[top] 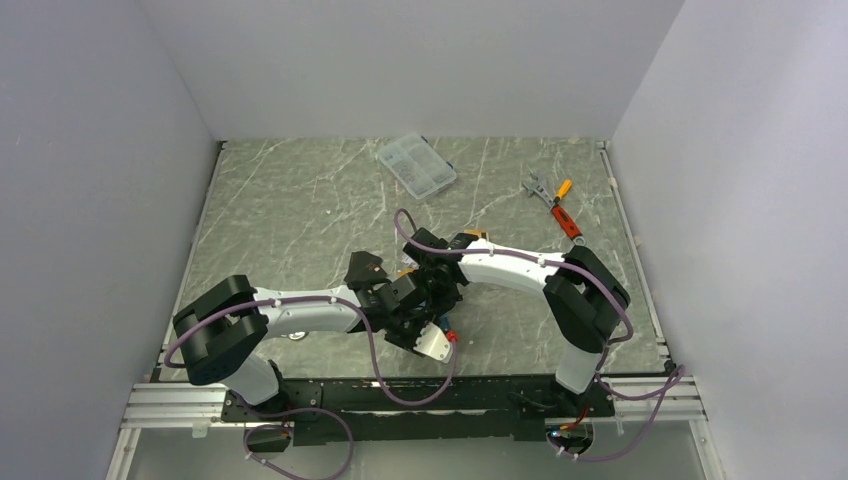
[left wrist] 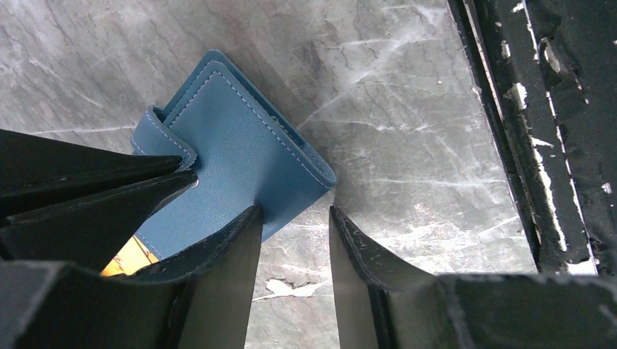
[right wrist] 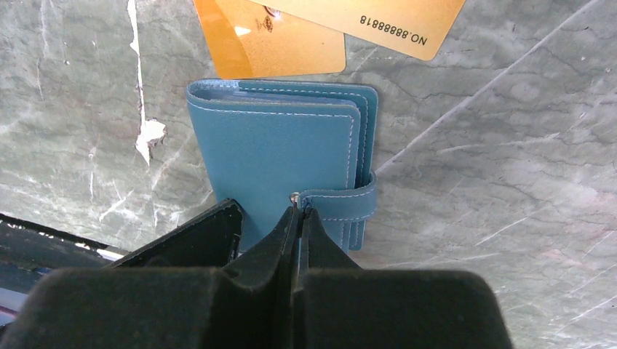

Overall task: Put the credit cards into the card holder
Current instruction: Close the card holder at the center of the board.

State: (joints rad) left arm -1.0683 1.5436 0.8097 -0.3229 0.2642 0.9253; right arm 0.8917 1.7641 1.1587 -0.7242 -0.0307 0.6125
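There is one card holder (right wrist: 276, 156). It is blue, folded closed, and lies flat near the front edge of the desk (top: 290, 200), about halfway along it. Its one snap tab (right wrist: 342, 200) is wrapped round the side but not done up.

I count two gold credit cards. One card (right wrist: 280, 47) lies right beside the holder's far edge, so close that I cannot tell if they touch. The second card (right wrist: 378, 18) has numbers printed on it and lies partly on top of the first.

The right gripper (right wrist: 298, 214) has its two fingers pressed tight together, and the tips rest at the end of the snap tab. I cannot tell if they nip any of it. The left gripper (left wrist: 295, 218) has its fingers spread apart – one tip sits on the holder's edge, the other on bare desk just past the holder's corner. Nothing is held between them. The two grippers are very close to each other.

A black rail (left wrist: 560, 109) runs along the desk's front edge, near the holder.

Farther out, one clear box (top: 415, 165) lies by the back edge, in the middle. Some hand tools (top: 556, 205) lie near the back right corner – one grey, the rest orange-handled, too small to count. A wide stretch of desk lies between these things and the holder. Tall walls (top: 100, 150) stand along the left, back and right edges.
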